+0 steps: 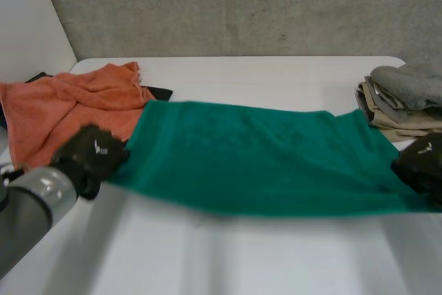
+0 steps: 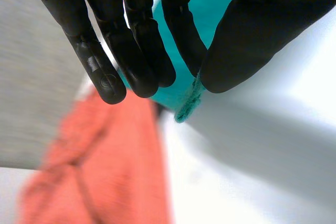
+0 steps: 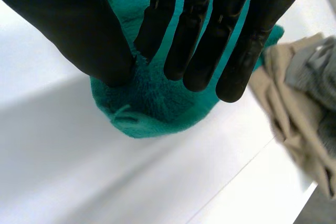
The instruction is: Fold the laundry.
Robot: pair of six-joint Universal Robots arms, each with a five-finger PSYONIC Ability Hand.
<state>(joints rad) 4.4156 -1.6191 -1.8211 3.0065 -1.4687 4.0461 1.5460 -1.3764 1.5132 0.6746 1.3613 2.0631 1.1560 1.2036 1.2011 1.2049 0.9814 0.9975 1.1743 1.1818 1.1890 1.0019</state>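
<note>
A green towel (image 1: 255, 157) hangs stretched between my two hands above the white table (image 1: 228, 260). My left hand (image 1: 93, 153) pinches the towel's near left corner (image 2: 189, 100) between thumb and fingers. My right hand (image 1: 423, 164) holds the near right corner (image 3: 152, 106), thumb pressed against the fingers with cloth bunched between them. The towel's far edge rests on the table.
An orange towel (image 1: 65, 105) lies crumpled at the far left, over a dark item (image 1: 159, 92). A stack of folded grey and beige laundry (image 1: 404, 101) sits at the far right, close to my right hand. A concrete wall runs behind the table.
</note>
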